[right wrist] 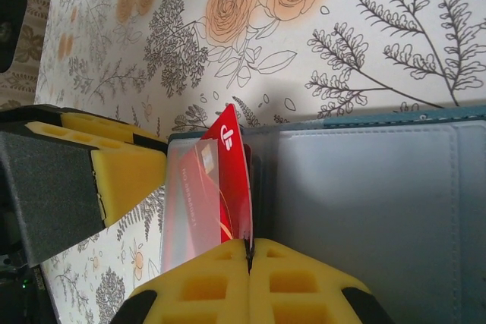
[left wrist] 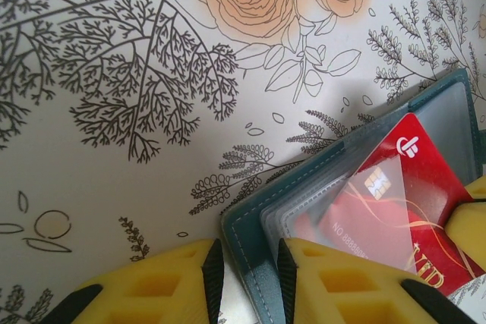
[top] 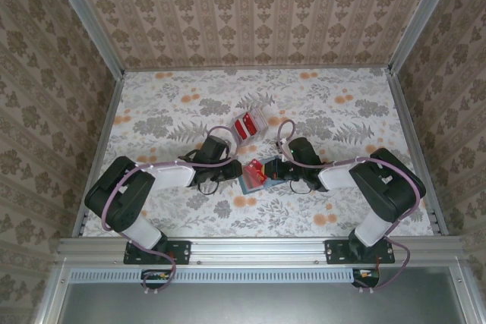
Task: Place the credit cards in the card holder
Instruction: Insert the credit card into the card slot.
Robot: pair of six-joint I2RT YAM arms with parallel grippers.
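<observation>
credit card (right wrist: 231, 180): red, pinched by its near short edge in the right gripper. it lies tilted, with part of its face under a clear sleeve.
right gripper (right wrist: 249, 259): pads pressed together on the card, nothing else between them.
card's long axis: runs straight out from the right fingertips, away from the wrist. a push along the gripper's own line looks like what would seat it deeper.
left gripper (left wrist: 244, 275): narrow gap, part open around the teal edge of the card holder. it sits just off the card's flat side, opposite the right gripper.
card holder (left wrist: 247, 221): lies open on the table (top: 175, 111), directly ahead of the right fingertips. its blue-grey inner panel spreads away from the left gripper.
clear sleeve (left wrist: 304, 218): overlaps the card around its chip. how deep the card sits, cannot tell.
nearer arm: right, since it has the card. the left looks to be only steadying the holder.
clear box (top: 250, 123): beyond both grippers, well apart, red cards inside.
risk: the tilted card may catch at the sleeve mouth and buckle.
</observation>
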